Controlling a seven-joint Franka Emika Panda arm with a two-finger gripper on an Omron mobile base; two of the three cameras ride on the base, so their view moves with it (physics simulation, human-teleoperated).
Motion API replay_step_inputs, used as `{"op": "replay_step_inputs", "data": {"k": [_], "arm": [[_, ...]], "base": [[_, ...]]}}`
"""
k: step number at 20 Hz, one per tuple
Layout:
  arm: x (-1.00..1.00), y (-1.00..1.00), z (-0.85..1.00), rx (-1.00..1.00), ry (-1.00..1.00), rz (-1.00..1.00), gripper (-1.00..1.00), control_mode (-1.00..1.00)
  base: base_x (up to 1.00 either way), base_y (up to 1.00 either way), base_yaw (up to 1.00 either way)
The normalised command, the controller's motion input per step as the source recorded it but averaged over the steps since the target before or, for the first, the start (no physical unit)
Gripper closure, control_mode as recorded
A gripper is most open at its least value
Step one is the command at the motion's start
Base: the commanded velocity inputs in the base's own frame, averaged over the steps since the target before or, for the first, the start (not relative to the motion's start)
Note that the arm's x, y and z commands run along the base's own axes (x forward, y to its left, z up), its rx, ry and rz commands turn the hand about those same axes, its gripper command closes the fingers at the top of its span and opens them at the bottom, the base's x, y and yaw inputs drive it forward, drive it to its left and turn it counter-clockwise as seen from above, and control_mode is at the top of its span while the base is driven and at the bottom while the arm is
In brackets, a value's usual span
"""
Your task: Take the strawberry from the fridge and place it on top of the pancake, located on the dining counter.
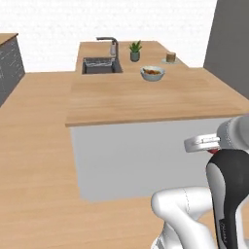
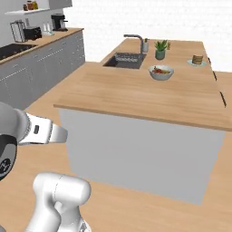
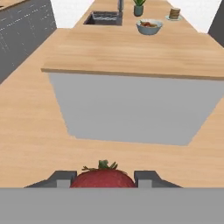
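You're facing the dining counter (image 1: 146, 99), light wood top over a grey front. Dark sink (image 1: 101, 65) with faucet (image 1: 111, 44) sits at the far left; a potted plant (image 1: 135, 51) just right of it. White bowl (image 1: 152, 73) nearer you. Pancake (image 1: 170, 58) on its plate, far right. Grey fridge (image 1: 228, 44) at right edge.

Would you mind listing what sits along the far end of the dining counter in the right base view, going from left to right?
Sink → faucet → bowl → pancake on its plate. The small potted plant stands above the bowl, so its place in the order is unclear.
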Motion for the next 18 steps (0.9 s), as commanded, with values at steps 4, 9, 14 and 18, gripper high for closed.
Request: {"op": "replay_step_inputs", "data": {"k": [4, 9, 14, 18], "arm": [[0.0, 0.0, 0.0, 0.0, 0.0, 0.0, 1.0, 1.0], [0.0, 0.0, 0.0, 0.0, 0.0, 0.0, 1.0, 1.0], [0.0, 0.0, 0.0, 0.0, 0.0, 0.0, 1.0, 1.0], [0.0, 0.0, 0.0, 0.0, 0.0, 0.0, 1.0, 1.0]], "base": [[0.15, -1.0, -0.1], [0.24, -1.0, -0.09], [0.48, -1.0, -0.03], [0.63, -1.0, 0.0]]}}
